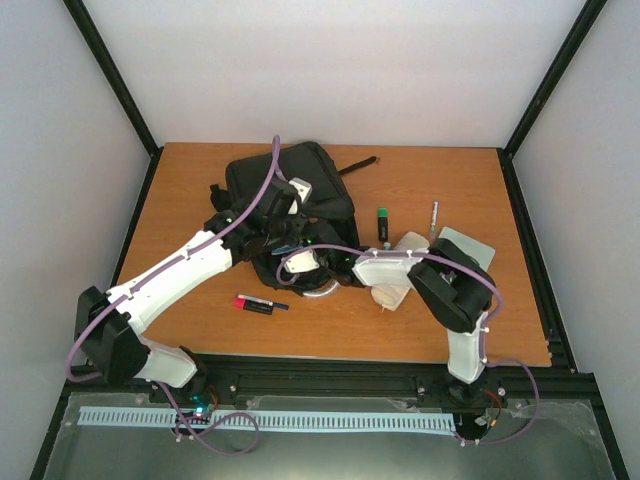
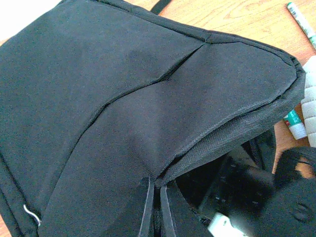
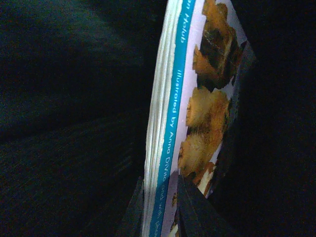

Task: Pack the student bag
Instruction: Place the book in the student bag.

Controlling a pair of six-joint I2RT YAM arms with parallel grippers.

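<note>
The student bag [image 1: 300, 175], a large black fabric backpack, lies at the table's back centre with its mouth toward the arms. In the left wrist view my left gripper [image 2: 157, 197] is shut on the bag's [image 2: 123, 98] woven top edge, lifting it so the dark opening gapes to the right. My right gripper [image 1: 310, 262] reaches into that opening. In the right wrist view it [image 3: 160, 207] is shut on a thin book [image 3: 187, 98] with a blue spine and an orange-brown cover picture, standing on edge in the bag's dark interior.
A green-capped marker [image 1: 382, 225] and a thin pen [image 1: 434, 217] lie right of the bag. A cream pouch [image 1: 392, 293] and a pale flat sheet [image 1: 468, 245] sit under the right arm. A red-and-black marker [image 1: 255, 304] lies near the front.
</note>
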